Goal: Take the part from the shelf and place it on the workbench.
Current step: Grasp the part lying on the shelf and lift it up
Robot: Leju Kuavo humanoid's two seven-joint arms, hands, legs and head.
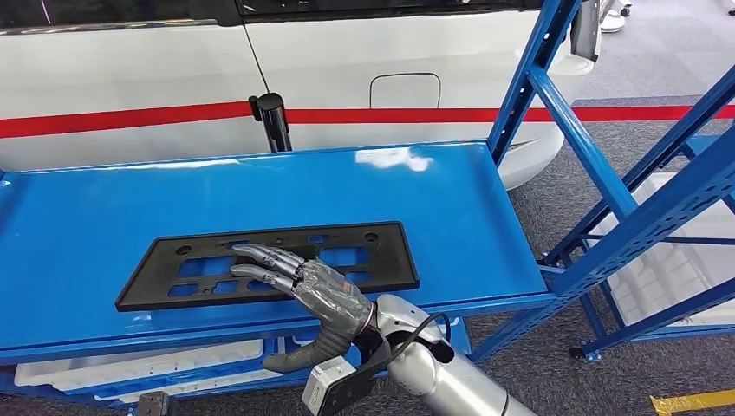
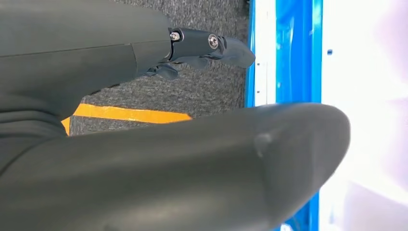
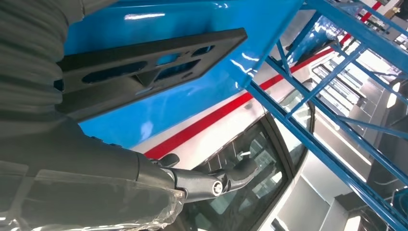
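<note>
The right hand (image 1: pixel 325 295) is reaching over the black part (image 1: pixel 364 260), which is lying flat on the blue shelf (image 1: pixel 87 217); its fingers (image 1: pixel 260 264) are spread, hovering above the part and gripping nothing, thumb hanging below the shelf edge. The pickup step is underway; next the fingers need closing on the near edge. The left hand (image 2: pixel 144 144) is hanging beside the shelf, open and holding nothing

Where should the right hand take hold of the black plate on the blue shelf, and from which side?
Probably the near long edge of the black plate, coming from the robot's side. The plate lies flat on the blue shelf close to its front lip, so fingers go over the top and the thumb under that edge. The right hand already has its fingers hovering above the plate.
</note>
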